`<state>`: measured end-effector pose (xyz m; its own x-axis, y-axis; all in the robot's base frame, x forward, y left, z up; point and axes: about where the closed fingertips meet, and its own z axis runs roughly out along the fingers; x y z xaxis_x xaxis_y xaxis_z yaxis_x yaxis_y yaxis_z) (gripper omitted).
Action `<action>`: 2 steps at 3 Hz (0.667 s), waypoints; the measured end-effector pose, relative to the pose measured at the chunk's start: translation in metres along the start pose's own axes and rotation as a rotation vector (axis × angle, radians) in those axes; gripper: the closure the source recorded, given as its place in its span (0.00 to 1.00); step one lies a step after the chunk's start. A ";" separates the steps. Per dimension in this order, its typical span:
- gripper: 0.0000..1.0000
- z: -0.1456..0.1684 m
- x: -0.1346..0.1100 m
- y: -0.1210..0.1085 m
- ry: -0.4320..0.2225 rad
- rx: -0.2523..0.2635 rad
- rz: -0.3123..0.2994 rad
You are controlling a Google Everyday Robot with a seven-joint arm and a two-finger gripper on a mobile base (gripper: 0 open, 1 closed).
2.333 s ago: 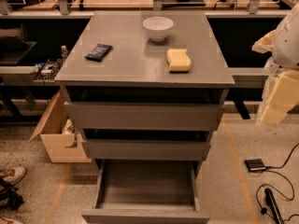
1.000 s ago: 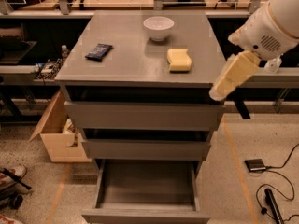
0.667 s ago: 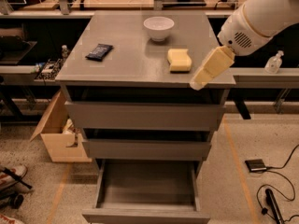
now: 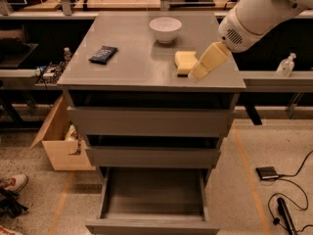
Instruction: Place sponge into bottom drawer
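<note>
Standing pulled out, the bottom drawer [image 4: 152, 226] is observed nearest the camera, well below the gripper [image 4: 196, 71]. The gripper is held tilted low over the cabinet top [image 4: 132, 70], close to that top's front right corner. Whether it is apart or together cannot be told. The sponge [image 4: 184, 61] is found lying on the top just beside the gripper's tip, on its picture-left side; contact cannot be confirmed. A white bowl [image 4: 165, 29] is recorded beyond the gripper, and a dark packet [image 4: 103, 54] well off to its left.
</note>
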<state>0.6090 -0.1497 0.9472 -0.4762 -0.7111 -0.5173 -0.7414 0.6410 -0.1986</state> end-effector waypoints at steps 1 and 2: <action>0.00 0.023 -0.004 -0.007 -0.009 -0.007 0.057; 0.00 0.058 -0.015 -0.027 -0.006 0.019 0.150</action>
<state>0.6636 -0.1401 0.9124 -0.5781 -0.6049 -0.5476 -0.6529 0.7455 -0.1343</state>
